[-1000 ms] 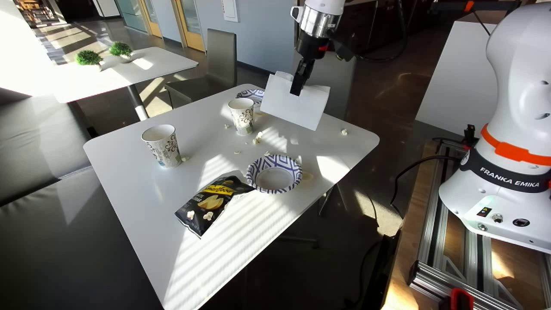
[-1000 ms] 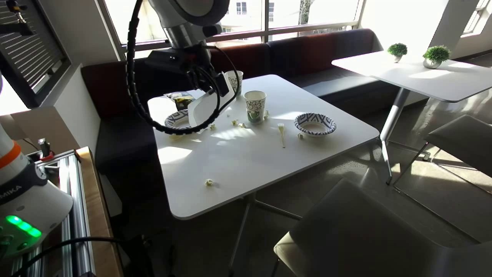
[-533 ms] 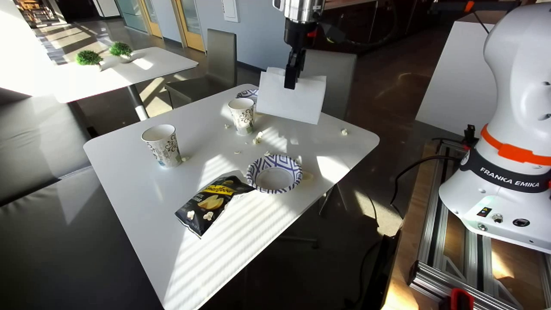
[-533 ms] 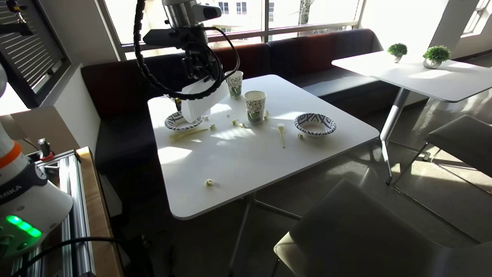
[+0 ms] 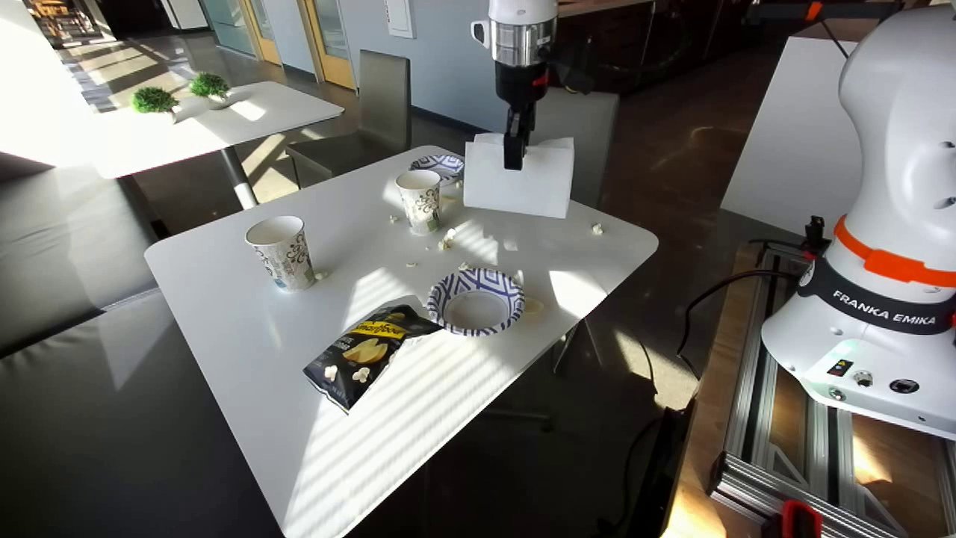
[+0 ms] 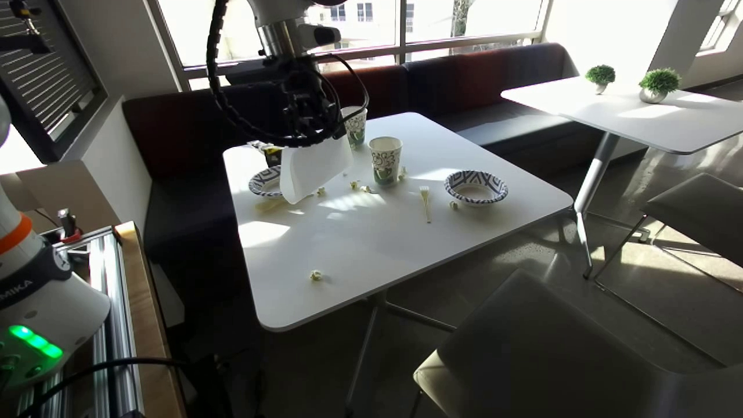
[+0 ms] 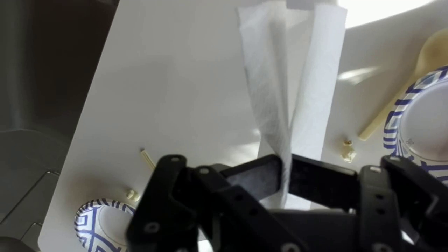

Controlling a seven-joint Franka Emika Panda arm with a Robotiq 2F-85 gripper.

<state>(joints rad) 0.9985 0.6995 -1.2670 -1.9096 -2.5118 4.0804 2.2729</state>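
Within the gripper [image 7: 286, 175], white paper [image 5: 532, 188]

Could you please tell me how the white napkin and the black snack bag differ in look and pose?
Look: the white napkin is plain, while the black snack bag carries yellow print.
Pose: the napkin hangs folded, whereas the bag lies on the table.
Contact: the napkin is pinched in the pincer; the bag is apart from it.
Shared: both seem thin and pliable, though that is judged by looks alone.
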